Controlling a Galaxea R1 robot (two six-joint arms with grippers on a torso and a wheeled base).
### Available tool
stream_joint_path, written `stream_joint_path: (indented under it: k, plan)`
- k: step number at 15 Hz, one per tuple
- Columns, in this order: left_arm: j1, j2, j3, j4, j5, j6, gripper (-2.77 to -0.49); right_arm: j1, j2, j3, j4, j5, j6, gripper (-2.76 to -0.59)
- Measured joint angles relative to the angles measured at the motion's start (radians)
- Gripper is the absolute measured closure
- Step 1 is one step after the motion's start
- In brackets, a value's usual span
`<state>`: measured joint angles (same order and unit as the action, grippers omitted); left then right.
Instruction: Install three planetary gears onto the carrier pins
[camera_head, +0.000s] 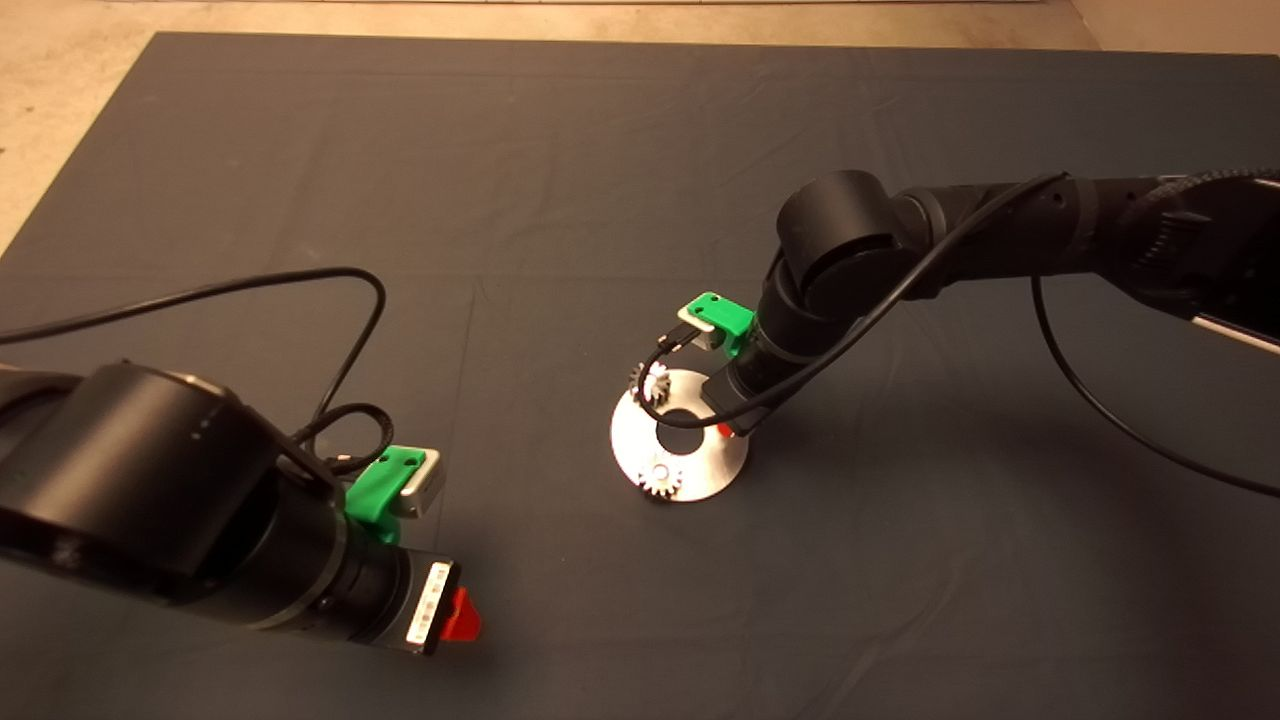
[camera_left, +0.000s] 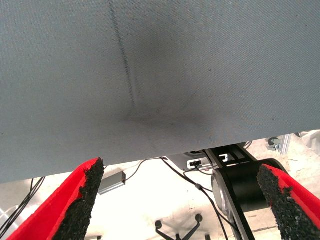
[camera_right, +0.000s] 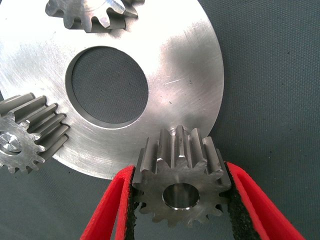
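The silver carrier disc (camera_head: 700, 470) lies mid-mat, also seen in the right wrist view (camera_right: 180, 75). Two planetary gears sit on it: one at its far-left rim (camera_head: 650, 382), one at its near rim (camera_head: 660, 480). In the right wrist view, one seated gear (camera_right: 27, 135) shows a carrier pin (camera_right: 9, 141) in its hole, and the other (camera_right: 90, 12) is partly cut off. My right gripper (camera_right: 180, 169) is shut on a third gear (camera_right: 177, 187), held tilted over the disc's right rim, its centre hole empty. In the head view this gripper (camera_head: 723, 431) is mostly hidden under its wrist.
My left gripper (camera_head: 460, 615) hovers open over the mat's near left, with nothing between its fingers (camera_left: 85, 190). Its wrist view shows bare mat, then floor, cables and the robot's base beyond the mat edge. A black cable (camera_head: 300, 280) loops above the left arm.
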<state>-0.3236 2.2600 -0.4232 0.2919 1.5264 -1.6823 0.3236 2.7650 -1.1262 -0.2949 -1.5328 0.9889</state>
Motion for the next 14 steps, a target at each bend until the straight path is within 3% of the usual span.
stream_joint_path:
  k: [14]
  plan:
    - [0.0, -0.01, 0.003, 0.0, 0.0, 0.0, -2.19, -0.011, -0.009, 0.0, 0.0, 0.007, 0.0, -1.01]
